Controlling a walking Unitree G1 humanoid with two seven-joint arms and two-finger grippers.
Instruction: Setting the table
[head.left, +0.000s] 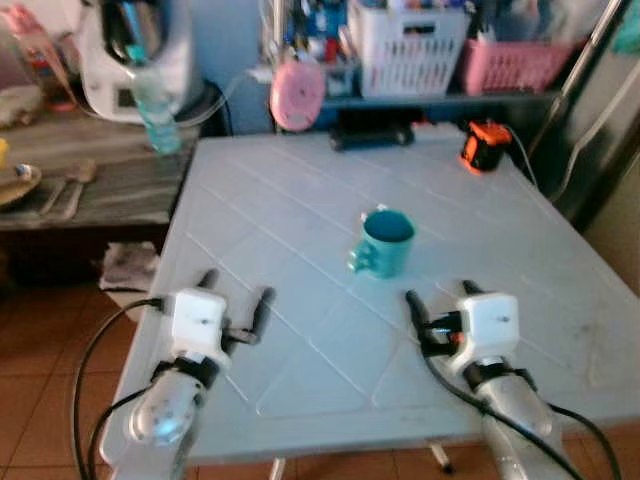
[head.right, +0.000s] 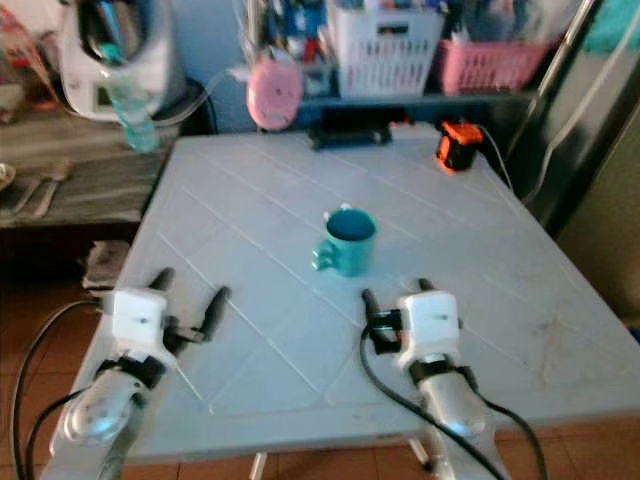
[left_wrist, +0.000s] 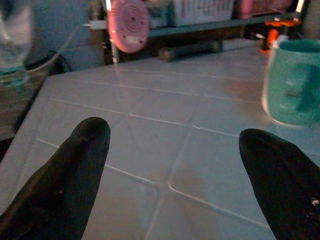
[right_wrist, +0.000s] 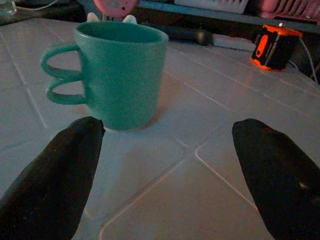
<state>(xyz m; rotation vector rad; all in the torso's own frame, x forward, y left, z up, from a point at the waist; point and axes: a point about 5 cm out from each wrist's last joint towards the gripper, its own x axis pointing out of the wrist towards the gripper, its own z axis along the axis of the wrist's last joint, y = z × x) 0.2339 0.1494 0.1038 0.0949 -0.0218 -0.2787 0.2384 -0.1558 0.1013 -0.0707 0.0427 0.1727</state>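
Observation:
A teal mug with a double-loop handle stands upright near the middle of the pale plastic table. My right gripper hovers over the table just in front of the mug, open, nothing between its fingers. In the right wrist view the mug sits close ahead, slightly toward one finger. My left gripper is open over the table's front left part, well to the left of the mug. The left wrist view has the mug beyond the far finger.
An orange and black device lies at the table's far right. Behind the table a shelf holds a pink round object, a white basket and a pink basket. A wooden side table with a water bottle stands left.

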